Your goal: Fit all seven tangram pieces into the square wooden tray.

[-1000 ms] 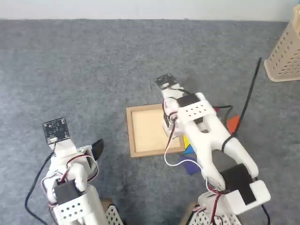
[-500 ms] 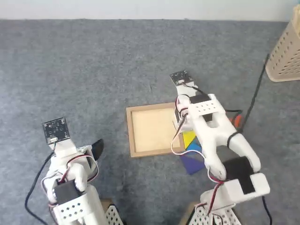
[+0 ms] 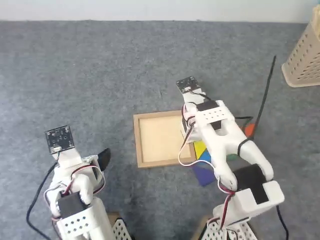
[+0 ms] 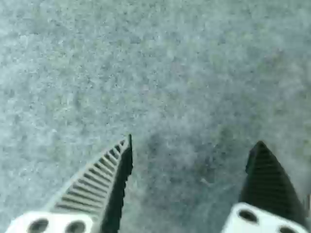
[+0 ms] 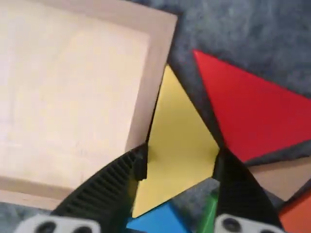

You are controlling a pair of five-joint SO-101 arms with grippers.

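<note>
- Beside the square wooden tray (image 5: 155, 73) on the grey table (image 3: 100, 75), the right hand (image 5: 181, 164) pinches the yellow triangle (image 5: 177, 121) across two of its edges. One edge of the triangle runs along the tray's outer wall.
- On the yellow triangle's other side, the red triangle (image 5: 248, 116) touches it. A blue piece (image 5: 155, 221), green piece (image 5: 210, 213), tan piece (image 5: 282, 177) and orange piece (image 5: 296, 213) cluster near, all outside the tray.
- Well apart from the tray, the left hand (image 4: 194, 145) hangs spread over the table.

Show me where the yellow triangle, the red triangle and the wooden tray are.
yellow triangle (image 5: 180, 131), right wrist view, middle of its face.
red triangle (image 5: 248, 114), right wrist view, middle of its face.
wooden tray (image 5: 156, 73), right wrist view, rim beside the yellow triangle.
</note>
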